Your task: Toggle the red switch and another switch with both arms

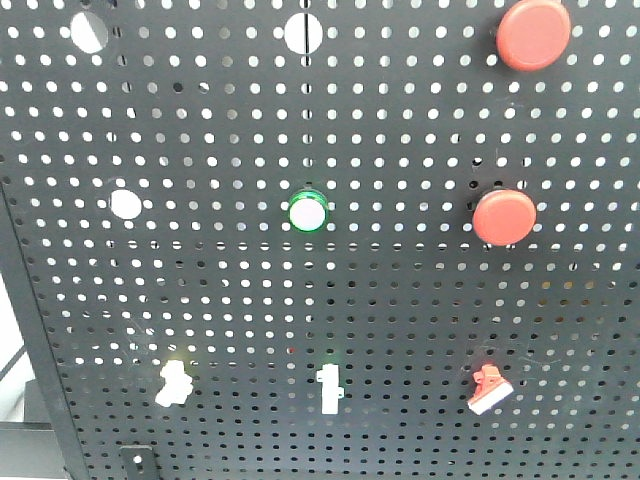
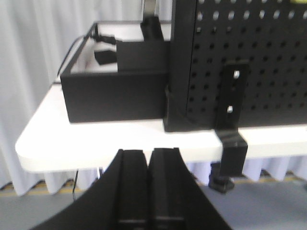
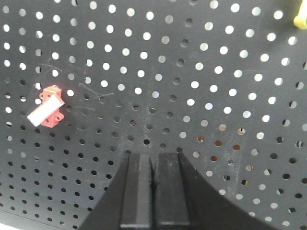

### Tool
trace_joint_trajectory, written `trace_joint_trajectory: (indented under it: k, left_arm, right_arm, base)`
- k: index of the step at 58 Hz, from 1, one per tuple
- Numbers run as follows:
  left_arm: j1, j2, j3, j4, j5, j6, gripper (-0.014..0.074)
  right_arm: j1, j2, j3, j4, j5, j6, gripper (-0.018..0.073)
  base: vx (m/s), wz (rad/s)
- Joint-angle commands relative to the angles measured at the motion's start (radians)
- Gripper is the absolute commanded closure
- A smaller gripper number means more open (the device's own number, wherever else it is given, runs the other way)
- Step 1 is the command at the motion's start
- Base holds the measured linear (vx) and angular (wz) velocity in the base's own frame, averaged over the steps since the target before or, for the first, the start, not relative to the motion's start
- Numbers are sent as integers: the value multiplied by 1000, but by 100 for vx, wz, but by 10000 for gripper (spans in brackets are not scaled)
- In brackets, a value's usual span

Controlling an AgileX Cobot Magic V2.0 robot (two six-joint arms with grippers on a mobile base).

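Both grippers, left [image 2: 148, 184] and right [image 3: 154, 189], are clenched empty, clear of the pegboard's [image 1: 400, 300] bottom-edge red switch [image 1: 489, 391] and cream switch [image 1: 172, 383].

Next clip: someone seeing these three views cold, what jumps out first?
The black pegboard fills the front view, with two big round red push buttons at upper right and centre right. Along its bottom row sit the pale toggle at left, a white toggle in the middle and the red switch at right. The right gripper, jaws closed, faces the board below and right of the red switch.
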Motion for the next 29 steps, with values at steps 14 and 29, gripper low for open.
trace_joint_trajectory:
  k: [14,29]
  left_arm:
    - [2,-9,20,-7,-49,-11,594]
    - [2,-9,20,-7,-49,-11,594]
  right_arm:
    - [0,10,-32,-21,-35,-9,566]
    - [0,10,-32,-19,-35,-9,566]
  base:
    - [0,0]
    - [0,0]
